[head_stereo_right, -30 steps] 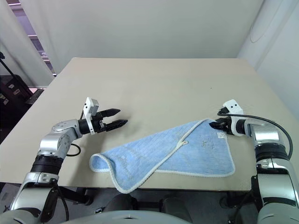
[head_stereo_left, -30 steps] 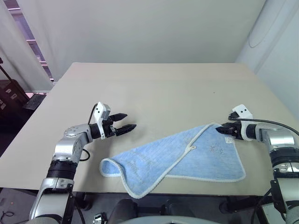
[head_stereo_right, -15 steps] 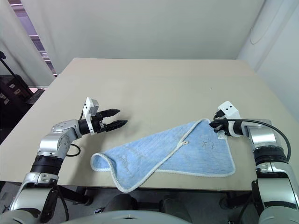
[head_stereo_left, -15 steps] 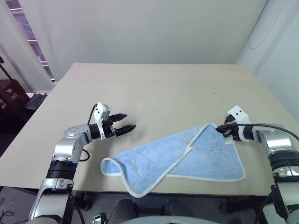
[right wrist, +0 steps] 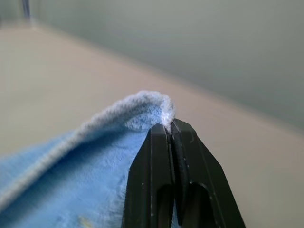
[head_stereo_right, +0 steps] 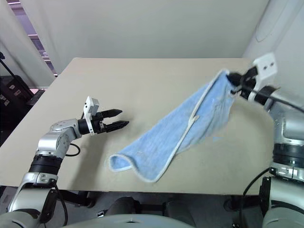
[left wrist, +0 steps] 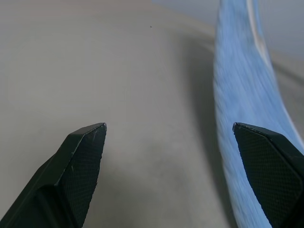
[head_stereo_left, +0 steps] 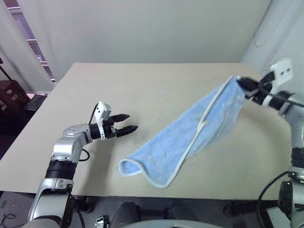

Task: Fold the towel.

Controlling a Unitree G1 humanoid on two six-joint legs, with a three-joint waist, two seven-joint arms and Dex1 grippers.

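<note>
Blue towel (head_stereo_left: 190,140) hangs by one corner from the clenched right end effector (head_stereo_left: 244,85).

A beige table (head_stereo_left: 156,85) stands before plain white walls (head_stereo_left: 142,28), window (head_stereo_left: 21,28) at left.

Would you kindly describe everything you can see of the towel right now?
The towel is a light blue terry cloth with a white stitched edge and a small white loop. The right gripper is shut on one corner and holds it up above the table. The cloth hangs slanting down to its curled lower end, which rests on the table near the front edge.
</note>
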